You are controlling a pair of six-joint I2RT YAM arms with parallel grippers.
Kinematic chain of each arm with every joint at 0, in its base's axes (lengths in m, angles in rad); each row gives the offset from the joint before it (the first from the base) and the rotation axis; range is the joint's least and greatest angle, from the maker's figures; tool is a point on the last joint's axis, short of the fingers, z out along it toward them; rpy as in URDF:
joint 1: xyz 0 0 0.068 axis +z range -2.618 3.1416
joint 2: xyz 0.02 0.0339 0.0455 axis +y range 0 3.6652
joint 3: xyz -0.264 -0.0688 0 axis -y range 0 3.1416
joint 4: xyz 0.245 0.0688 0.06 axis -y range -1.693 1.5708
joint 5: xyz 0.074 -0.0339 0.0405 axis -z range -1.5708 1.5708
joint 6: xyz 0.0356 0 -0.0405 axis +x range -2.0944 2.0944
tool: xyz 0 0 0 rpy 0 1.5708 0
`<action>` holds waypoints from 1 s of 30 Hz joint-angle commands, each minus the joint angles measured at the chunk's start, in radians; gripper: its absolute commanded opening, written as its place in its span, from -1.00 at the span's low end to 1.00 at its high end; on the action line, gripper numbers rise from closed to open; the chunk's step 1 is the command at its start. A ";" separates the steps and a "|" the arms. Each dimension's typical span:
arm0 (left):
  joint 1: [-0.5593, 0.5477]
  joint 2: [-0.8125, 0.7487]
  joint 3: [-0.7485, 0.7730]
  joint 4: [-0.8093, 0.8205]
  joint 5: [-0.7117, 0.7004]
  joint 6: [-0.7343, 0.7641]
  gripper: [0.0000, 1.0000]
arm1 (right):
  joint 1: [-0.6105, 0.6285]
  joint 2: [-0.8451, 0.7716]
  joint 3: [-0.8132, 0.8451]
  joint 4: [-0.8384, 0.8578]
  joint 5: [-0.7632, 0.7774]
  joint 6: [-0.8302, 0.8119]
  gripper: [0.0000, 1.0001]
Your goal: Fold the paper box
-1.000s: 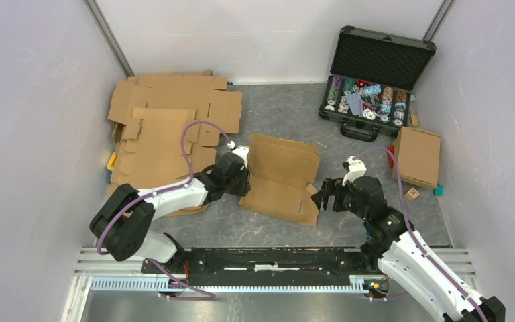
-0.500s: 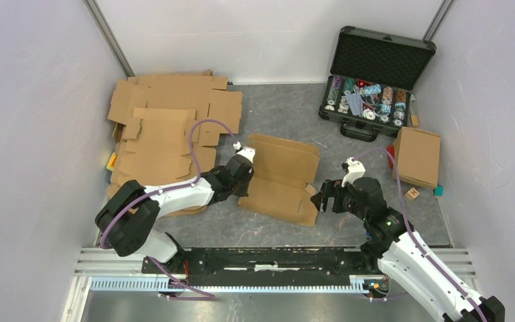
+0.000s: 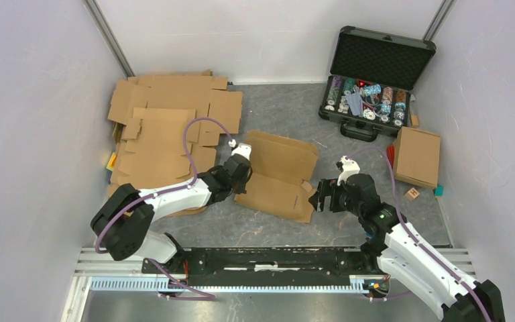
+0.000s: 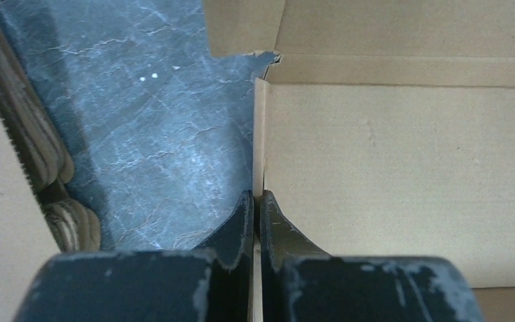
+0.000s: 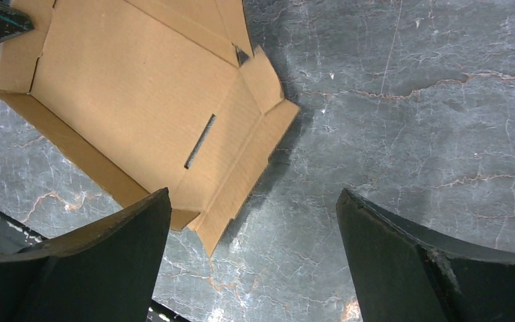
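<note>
While the paper box lies opened out in the middle of the grey table, the left gripper is clenched on the thin cardboard flap at the box's left edge, which is pinched between its dark fingers. Just off the box's right edge the right gripper hangs with its jaws spread wide and nothing between them, the slotted near-right corner of the box below it. A stack of flat cardboard sheets lies at the far left, an open case of chips at the far right, and a closed cardboard box near the right wall.
</note>
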 commanded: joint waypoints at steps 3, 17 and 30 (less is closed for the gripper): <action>-0.001 -0.017 0.012 0.008 -0.060 -0.063 -0.96 | 0.004 0.034 0.046 0.061 0.018 -0.010 0.96; 0.036 -0.039 -0.013 0.033 -0.026 -0.068 -0.96 | 0.004 -0.033 0.017 0.140 0.241 0.024 0.96; 0.037 -0.071 -0.049 0.071 -0.064 -0.089 -0.96 | 0.003 -0.184 -0.075 0.289 0.239 -0.023 0.96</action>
